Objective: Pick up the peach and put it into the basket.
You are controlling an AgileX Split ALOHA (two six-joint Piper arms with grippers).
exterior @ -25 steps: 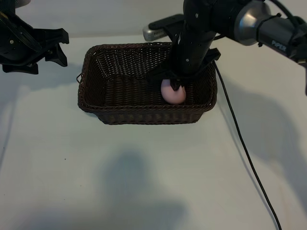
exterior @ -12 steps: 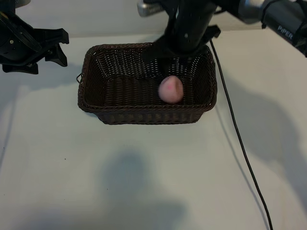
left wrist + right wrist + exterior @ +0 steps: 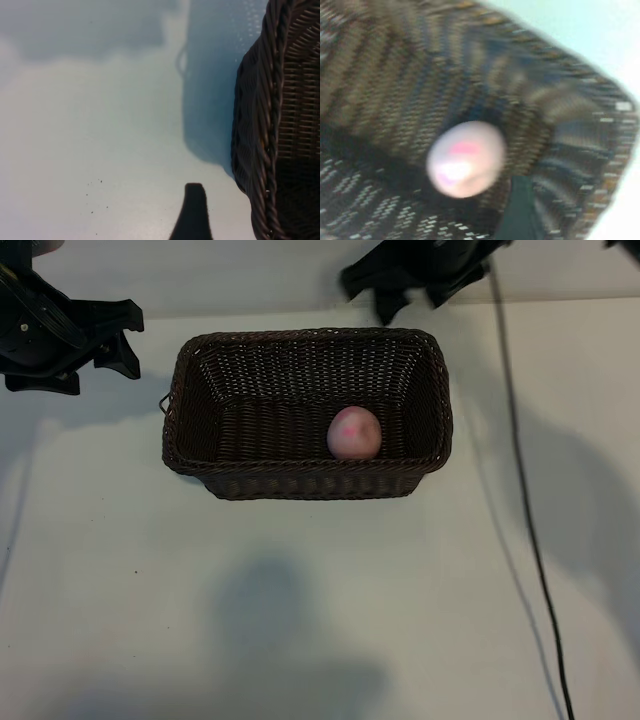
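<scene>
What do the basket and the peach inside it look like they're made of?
The basket looks like dark-brown woven wicker or rattan, possibly an imitation: interlaced strands and a braided rim, matte. The peach is smooth pale pink with a redder spot and a soft sheen; real or plastic cannot be told.

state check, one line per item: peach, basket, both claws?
Small rounded pale-pink peach: released, lying loose inside the basket near its right end.
Large rectangular dark-brown woven wicker basket: upright on the table, holding only the peach.
Right claw: open, empty, above the basket's far rim, clear of the peach.
Left claw: open, empty, parked left of the basket.
</scene>
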